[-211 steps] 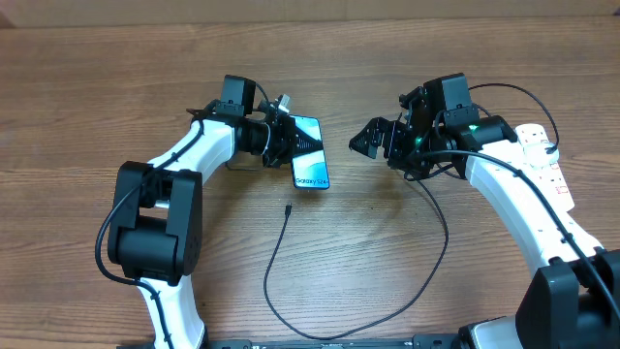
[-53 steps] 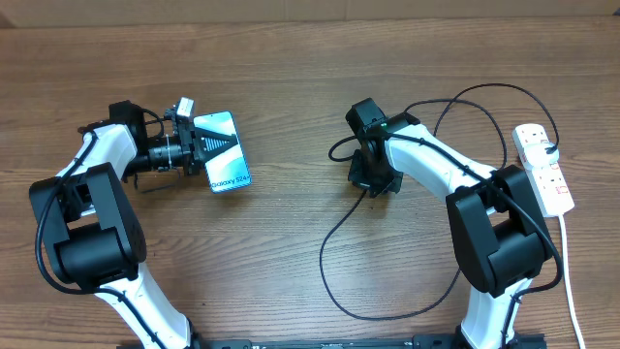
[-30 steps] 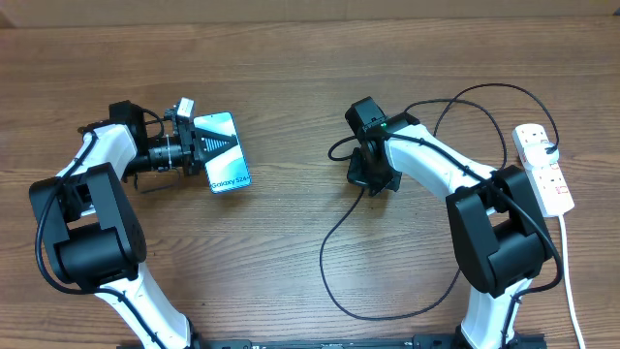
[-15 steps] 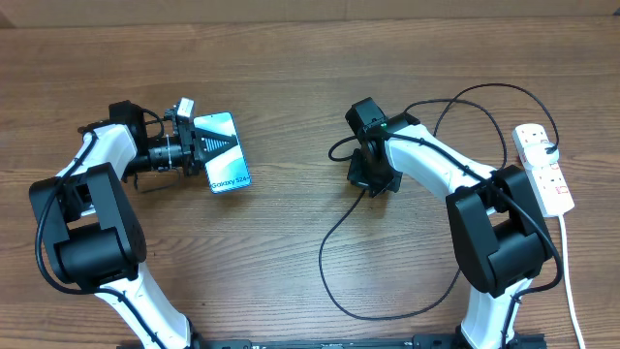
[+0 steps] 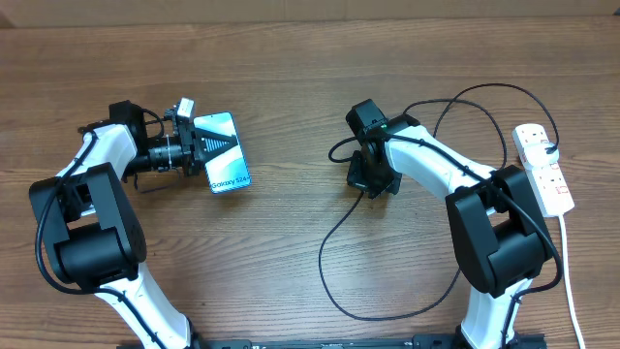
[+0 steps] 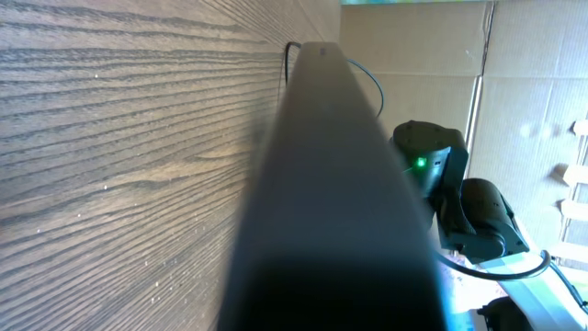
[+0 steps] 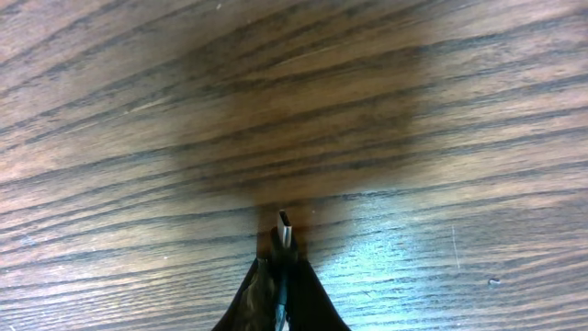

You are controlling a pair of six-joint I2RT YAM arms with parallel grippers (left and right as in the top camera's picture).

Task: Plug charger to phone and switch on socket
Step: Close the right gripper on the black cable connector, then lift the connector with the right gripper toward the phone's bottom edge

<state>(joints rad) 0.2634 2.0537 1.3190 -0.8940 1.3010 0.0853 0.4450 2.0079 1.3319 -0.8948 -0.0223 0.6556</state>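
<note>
My left gripper [image 5: 201, 150] is shut on the phone [image 5: 231, 173], at the table's left, with the light-blue screen facing up. In the left wrist view the phone [image 6: 331, 202] fills the middle as a dark slab seen edge-on and hides the jaws. At the table's centre my right gripper [image 5: 372, 180] points down, shut on the charger [image 5: 329, 242]. The right wrist view shows the charger's plug tip [image 7: 286, 226] poking out of the right gripper [image 7: 280, 280], just above the wood. The thin black cable loops toward the front edge and runs back to the socket [image 5: 544, 173] at the far right.
A white cord [image 5: 572, 281] runs from the socket to the front edge at the right. The charger cable arcs high behind the right arm [image 5: 455, 174]. Cardboard boxes [image 6: 524, 110] stand beyond the table in the left wrist view.
Since seven seconds ago the left gripper has carried the phone leftward, and the right gripper has come to the centre and closed on the charger's end. Nothing visibly moves in the last second.
</note>
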